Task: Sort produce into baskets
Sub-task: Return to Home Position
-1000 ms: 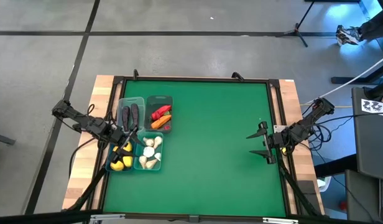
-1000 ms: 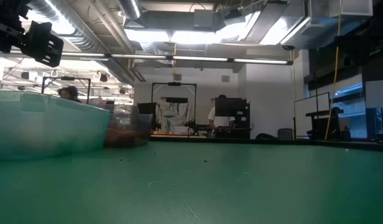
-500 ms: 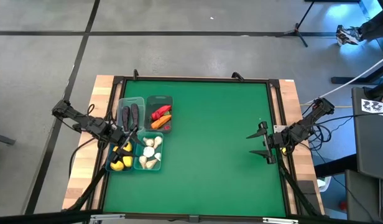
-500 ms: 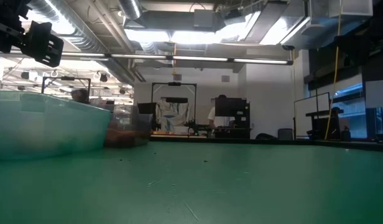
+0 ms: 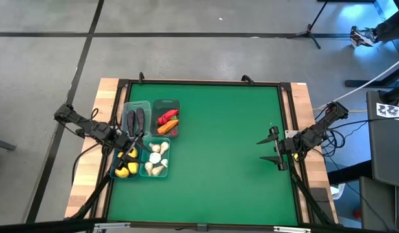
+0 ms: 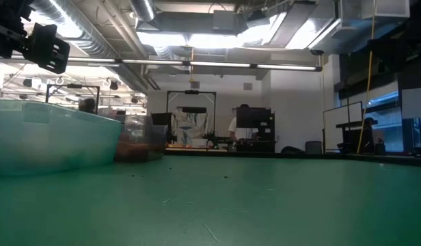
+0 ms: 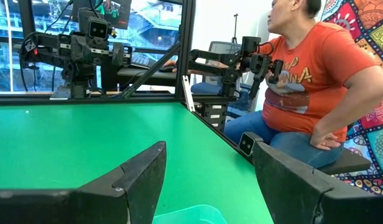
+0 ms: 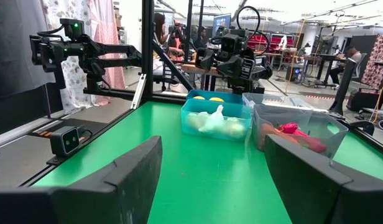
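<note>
The produce is all binned, as far as the high view shows. Two dark eggplants lie in the eggplant bin. Beside it, the pepper bin holds the red peppers and the orange pepper. On the near row, the lemons sit in the teal lemon bin, and the garlic bulbs fill the teal garlic bin. The four bins stand touching in a block near the left edge of the green table, and no loose piece shows anywhere on its surface.

The sorting itself therefore looks finished; what is left seems to be only parking the arms. The left gripper hangs over the middle of the block, where the bins meet. Its wrist view shows the fingers spread with nothing between them and a teal rim just below. The right gripper waits well apart, by the table's right edge, with fingers also spread and empty, facing the bins across the green.

Beyond the table, the left wrist view catches a seated person in an orange shirt.
</note>
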Robot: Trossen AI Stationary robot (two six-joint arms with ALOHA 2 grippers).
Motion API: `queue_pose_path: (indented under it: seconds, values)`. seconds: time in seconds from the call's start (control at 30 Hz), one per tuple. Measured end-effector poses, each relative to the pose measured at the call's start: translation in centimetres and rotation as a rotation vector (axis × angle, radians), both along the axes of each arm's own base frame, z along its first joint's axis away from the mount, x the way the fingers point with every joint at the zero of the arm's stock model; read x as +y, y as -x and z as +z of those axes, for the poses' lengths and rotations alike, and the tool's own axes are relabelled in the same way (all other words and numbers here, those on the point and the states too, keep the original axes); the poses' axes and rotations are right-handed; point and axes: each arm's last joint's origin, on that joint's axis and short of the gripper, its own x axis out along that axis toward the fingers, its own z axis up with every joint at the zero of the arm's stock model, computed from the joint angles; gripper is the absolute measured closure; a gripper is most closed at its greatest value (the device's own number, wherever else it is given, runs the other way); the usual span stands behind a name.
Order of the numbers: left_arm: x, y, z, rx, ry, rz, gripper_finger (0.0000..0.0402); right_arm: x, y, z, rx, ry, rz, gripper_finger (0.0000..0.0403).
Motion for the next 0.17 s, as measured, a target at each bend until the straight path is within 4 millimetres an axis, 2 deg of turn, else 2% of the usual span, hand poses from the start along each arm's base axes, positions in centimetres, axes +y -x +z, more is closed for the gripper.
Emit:
queue_pose_path:
  seconds: [0.17]
  values:
    - [0.0, 0.0, 0.0, 0.0, 0.0, 0.0, 0.0164, 0.0, 0.0, -0.01, 0.0, 0.0, 0.0, 0.0123]
